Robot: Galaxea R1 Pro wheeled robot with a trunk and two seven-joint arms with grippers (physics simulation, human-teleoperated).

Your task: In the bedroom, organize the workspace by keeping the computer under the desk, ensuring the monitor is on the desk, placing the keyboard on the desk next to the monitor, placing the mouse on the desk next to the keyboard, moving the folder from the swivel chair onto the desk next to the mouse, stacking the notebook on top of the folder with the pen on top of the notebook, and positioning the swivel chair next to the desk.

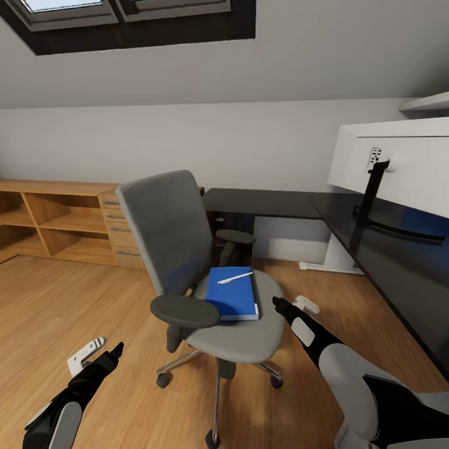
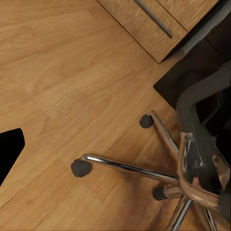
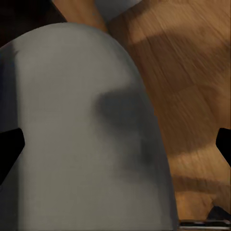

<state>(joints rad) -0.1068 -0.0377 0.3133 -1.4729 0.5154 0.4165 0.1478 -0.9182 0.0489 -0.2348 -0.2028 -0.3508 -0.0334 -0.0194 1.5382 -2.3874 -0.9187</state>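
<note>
The grey swivel chair (image 1: 181,249) stands on the wood floor in the middle of the head view, away from the black corner desk (image 1: 268,202). A blue folder or notebook (image 1: 234,294) lies flat on its seat; I cannot tell which it is. A white pen (image 1: 235,277) rests on top. The white monitor (image 1: 405,159) stands on the desk at the right, its back and black stand towards me. My right gripper (image 1: 279,304) hangs open just above the seat's right edge, close to the blue cover; the seat (image 3: 82,125) lies between its fingers. My left gripper (image 1: 116,350) is low at the chair's left, open over the floor.
A wooden shelf unit with drawers (image 1: 62,221) lines the far wall at the left. The chair's chrome base and castors (image 2: 125,166) spread over the floor beside my left gripper's finger (image 2: 9,149). A sloped ceiling with a skylight (image 1: 125,15) is overhead.
</note>
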